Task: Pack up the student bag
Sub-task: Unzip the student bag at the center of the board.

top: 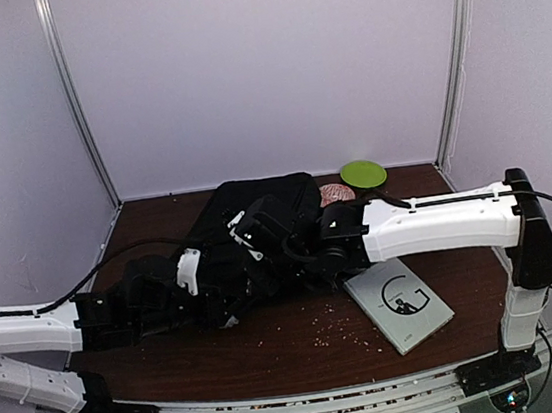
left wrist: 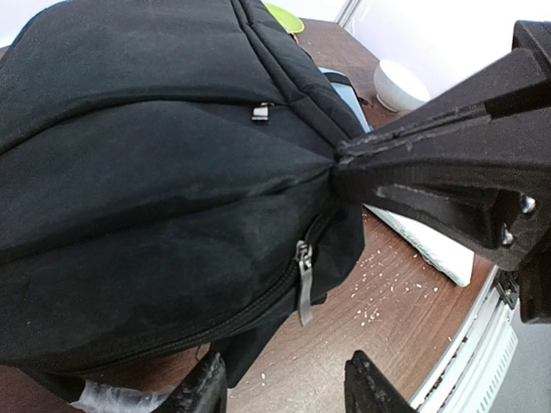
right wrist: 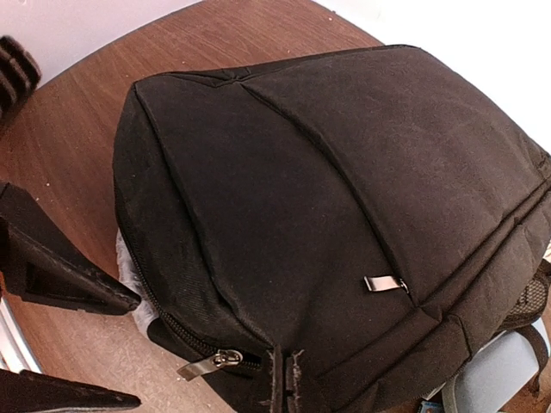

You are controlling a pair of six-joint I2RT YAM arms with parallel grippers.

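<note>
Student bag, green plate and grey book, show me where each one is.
student bag (top: 265, 196): top external view, black fabric near its far end.
green plate (top: 363, 174): top external view, centre of the plate.
grey book (top: 399, 304): top external view, middle of its cover.

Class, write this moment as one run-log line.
right tool: shut on student bag fabric | left tool: open, facing zipper pull | grey book: outside bag
</note>
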